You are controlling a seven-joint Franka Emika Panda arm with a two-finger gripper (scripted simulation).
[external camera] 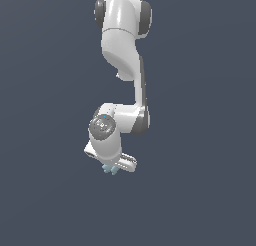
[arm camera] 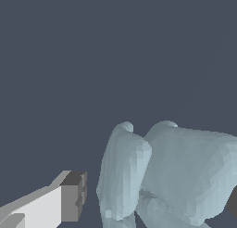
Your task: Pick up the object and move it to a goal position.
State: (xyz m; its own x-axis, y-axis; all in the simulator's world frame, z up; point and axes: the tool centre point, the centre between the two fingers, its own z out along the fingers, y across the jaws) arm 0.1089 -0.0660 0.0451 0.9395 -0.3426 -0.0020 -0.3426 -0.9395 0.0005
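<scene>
In the lower centre of the exterior frame, the arm (external camera: 122,65) hangs folded, wrist bent downward, its gripper (external camera: 112,168) open around the object (external camera: 110,169), a pale blue-grey lobed cluster. Closer in, one finger (arm camera: 69,197) sits just beside the lobes (arm camera: 176,171); another dark pad (arm camera: 233,201) touches their far edge.

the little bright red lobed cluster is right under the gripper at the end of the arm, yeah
Not quite: the lobed cluster is pale blue-grey, not red, as the wrist view shows close up. The rest holds: it sits right under the gripper at the end of the arm.
</scene>
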